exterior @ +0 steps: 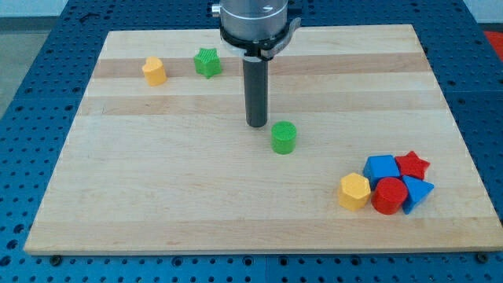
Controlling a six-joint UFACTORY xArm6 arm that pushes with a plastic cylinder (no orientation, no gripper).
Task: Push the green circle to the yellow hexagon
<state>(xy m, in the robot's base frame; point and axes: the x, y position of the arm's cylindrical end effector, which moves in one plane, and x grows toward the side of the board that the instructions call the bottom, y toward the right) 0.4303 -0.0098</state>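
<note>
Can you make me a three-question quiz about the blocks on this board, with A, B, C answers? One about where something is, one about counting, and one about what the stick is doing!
1. Where is my tip compared with the green circle?
A. Just to the view's upper left of it
B. Far off at the view's bottom
C. Beside the red star

2. How many green blocks are on the board?
A. One
B. Two
C. Four

3. Is the green circle touching another block?
A. Yes, a yellow one
B. Yes, a blue one
C. No, it stands alone

Answers: 1 A, the rod ends close beside the circle on that side. 2 B, there is the green circle and the green star. 3 C, bare wood shows all round it, and the yellow hexagon sits far off by the red and blue blocks.
</note>
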